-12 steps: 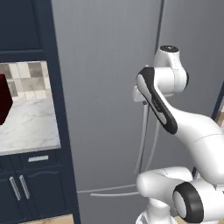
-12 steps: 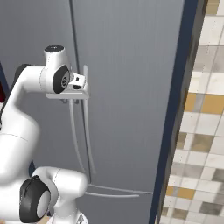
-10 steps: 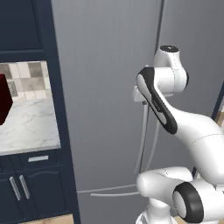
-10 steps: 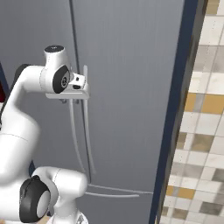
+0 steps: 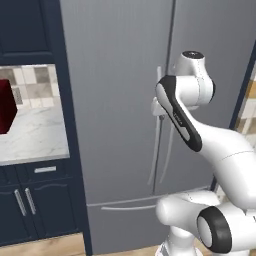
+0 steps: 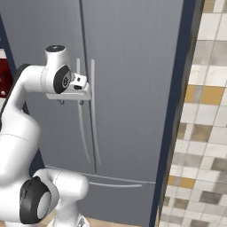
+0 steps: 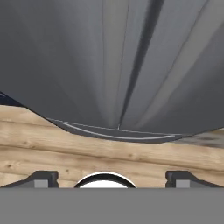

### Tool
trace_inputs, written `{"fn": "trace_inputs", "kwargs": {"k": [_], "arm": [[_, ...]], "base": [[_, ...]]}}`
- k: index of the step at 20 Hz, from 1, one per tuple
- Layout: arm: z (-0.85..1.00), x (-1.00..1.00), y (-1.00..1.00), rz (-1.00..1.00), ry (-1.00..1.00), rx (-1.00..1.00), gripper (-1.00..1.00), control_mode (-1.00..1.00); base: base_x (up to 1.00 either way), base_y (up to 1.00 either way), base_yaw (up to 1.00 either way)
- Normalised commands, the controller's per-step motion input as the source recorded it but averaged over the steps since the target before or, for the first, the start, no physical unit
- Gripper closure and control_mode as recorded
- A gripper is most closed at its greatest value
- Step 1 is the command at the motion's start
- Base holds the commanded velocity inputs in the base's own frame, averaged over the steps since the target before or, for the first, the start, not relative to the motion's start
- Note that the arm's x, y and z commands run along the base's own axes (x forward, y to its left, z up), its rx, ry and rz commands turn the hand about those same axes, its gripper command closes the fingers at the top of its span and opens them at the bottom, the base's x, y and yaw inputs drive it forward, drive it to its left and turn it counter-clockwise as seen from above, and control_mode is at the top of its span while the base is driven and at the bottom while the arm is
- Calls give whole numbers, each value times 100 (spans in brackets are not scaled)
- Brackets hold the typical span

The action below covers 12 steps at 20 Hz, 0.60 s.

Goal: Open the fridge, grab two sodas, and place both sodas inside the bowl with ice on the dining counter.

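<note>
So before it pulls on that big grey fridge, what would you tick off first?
1. Tall grey double-door fridge doors shut: ok, both closed.
2. Two-finger gripper open: ok, the dark finger tips sit wide apart.
3. Gripper up at the long thin silver handles: not yet, still short of them.
4. A handle between the fingers: not yet.
5. Gripper holding nothing: ok.

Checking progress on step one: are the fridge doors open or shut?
Shut. Both doors of the fridge sit flush, only a thin seam between them, no white interior showing. The tool is short of the handles, jaws wide apart.
</note>
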Motion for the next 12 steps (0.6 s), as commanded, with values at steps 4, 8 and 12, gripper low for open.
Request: {"fn": "trace_inputs", "kwargs": {"k": [4, 8, 12], "arm": [[0, 0, 0, 0, 0, 0, -100, 100], [0, 0, 0, 0, 0, 0, -100, 100], [0, 0, 0, 0, 0, 0, -100, 100]], "base": [[-41, -18, 0], [-15, -32, 4], [-2, -23, 3]]}}
